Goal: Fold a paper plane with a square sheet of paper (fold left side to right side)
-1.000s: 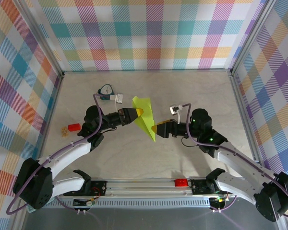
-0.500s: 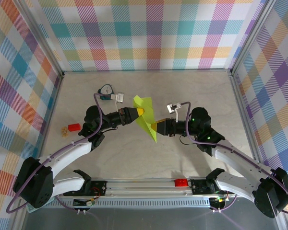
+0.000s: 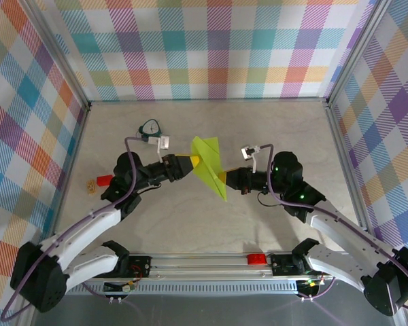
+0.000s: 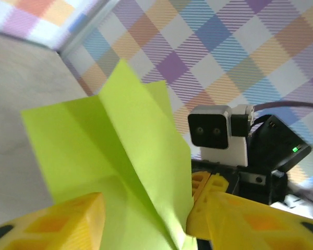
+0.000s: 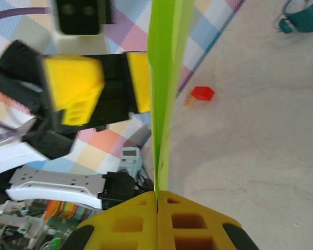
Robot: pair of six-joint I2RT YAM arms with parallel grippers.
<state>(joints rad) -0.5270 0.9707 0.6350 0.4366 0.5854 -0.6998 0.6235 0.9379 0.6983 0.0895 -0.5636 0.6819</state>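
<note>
The paper plane, a folded lime yellow-green dart with a centre crease, hangs edge-up above the table between both grippers. My right gripper is shut on its lower folded edge; in the right wrist view the paper plane rises straight out of the closed gripper. My left gripper meets the plane from the left. In the left wrist view its yellow fingers stand wide apart around a wing of the paper plane, so the left gripper is open.
A small teal clock stands behind the left gripper. A small red block and a tan bit lie at the left, by the checked wall. A red part sits on the front rail.
The plane has shifted slightly right and its upper wings have spread wider. The left arm has changed posture, its shoulder lower in view. The right gripper has closed on the plane.
</note>
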